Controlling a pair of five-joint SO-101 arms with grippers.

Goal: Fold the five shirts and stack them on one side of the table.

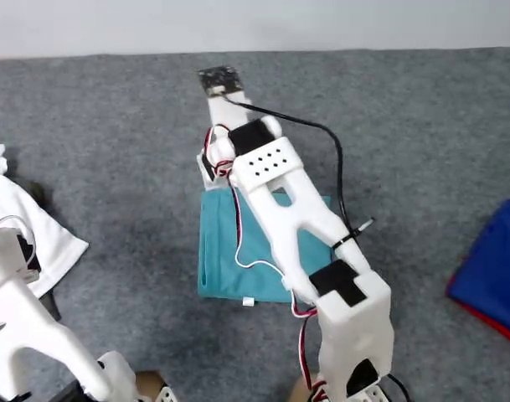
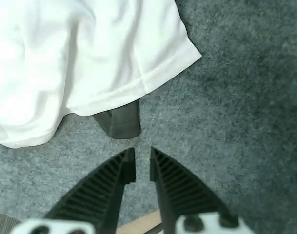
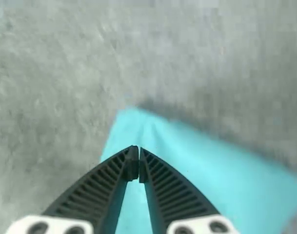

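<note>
A folded teal shirt point(image 1: 238, 251) lies in the middle of the grey carpeted table point(image 1: 422, 134). My right arm stretches over it, and my right gripper point(image 1: 211, 163) is at the shirt's far left corner. In the right wrist view that gripper point(image 3: 138, 148) is shut, holding nothing, above the corner of the teal shirt point(image 3: 211, 175), which lies flat on the carpet. A crumpled white shirt point(image 1: 20, 222) lies at the left edge. My left gripper point(image 2: 142, 153) hovers just beside the white shirt point(image 2: 65, 58), its fingers a narrow gap apart with nothing between them.
A dark grey garment point(image 2: 120, 122) pokes out from under the white shirt. A blue shirt point(image 1: 493, 264) lying on something red sits at the right edge. Bare carpet stretches along the back and between the teal and blue shirts.
</note>
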